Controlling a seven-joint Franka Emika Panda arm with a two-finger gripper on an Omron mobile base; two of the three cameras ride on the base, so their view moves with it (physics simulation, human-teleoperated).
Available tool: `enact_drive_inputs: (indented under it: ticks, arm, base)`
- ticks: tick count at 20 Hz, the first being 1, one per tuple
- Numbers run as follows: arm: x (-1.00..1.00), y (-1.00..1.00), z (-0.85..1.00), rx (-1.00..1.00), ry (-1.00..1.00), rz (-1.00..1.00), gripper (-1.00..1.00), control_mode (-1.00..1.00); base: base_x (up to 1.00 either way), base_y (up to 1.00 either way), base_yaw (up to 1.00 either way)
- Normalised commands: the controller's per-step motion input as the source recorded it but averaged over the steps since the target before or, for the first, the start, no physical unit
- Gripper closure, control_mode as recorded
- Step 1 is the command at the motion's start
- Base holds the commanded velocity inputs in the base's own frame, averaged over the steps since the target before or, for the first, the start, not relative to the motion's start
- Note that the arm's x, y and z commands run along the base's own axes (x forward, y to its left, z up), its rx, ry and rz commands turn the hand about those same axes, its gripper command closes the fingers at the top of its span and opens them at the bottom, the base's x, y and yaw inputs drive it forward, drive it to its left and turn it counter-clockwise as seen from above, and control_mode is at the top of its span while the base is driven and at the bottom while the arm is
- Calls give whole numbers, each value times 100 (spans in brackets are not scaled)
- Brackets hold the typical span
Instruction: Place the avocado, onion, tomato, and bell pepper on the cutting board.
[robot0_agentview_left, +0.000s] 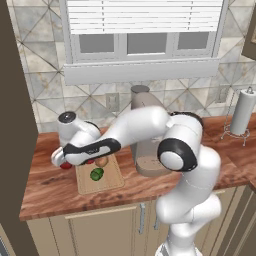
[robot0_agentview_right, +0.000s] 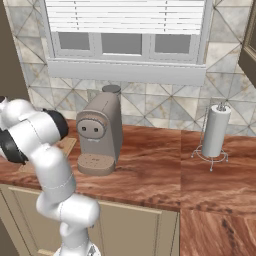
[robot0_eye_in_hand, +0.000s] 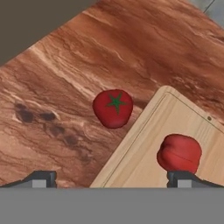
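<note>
1. Right now the red tomato with its green star-shaped calyx (robot0_eye_in_hand: 113, 108) sits on the reddish wood counter (robot0_eye_in_hand: 65, 87), just beside the long edge of the flat light-wood cutting board with rounded corners (robot0_eye_in_hand: 144, 153), near one of its corners but not on it. I judge it to be the last piece waiting to go on the board.
2. On the board itself, the lumpy red bell pepper (robot0_eye_in_hand: 179, 153) rests a little in from that same edge. From the left base view, the glossy green avocado (robot0_agentview_left: 97, 174) and the tan papery onion (robot0_agentview_left: 102, 161) also lie on the board, the avocado nearer the front edge of the counter.
3. My two-finger gripper (robot0_eye_in_hand: 111, 178) hangs above the board's edge with its tips spread wide and nothing between them. One tip is over the counter, the other over the board next to the pepper. That spread suits a round fruit, I think.
4. Next I would need to shift toward the tomato, centre it between the tips, then descend. The risk I see is nudging it so it rolls along the counter.
5. Further out, a taupe coffee machine (robot0_agentview_left: 146, 145) stands on the counter beside the board, and a white paper-towel roll on a wire stand (robot0_agentview_right: 215, 132) sits well apart toward the far end.
</note>
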Motion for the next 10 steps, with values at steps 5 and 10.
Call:
enact_drive_inputs:
  ticks: [5, 10]
  arm:
    - [9, 7, -18, -2, 2, 0, -100, -100]
    - [14, 8, -15, -3, 2, 0, -100, -100]
  base:
    - [0, 0, 0]
    - [0, 0, 0]
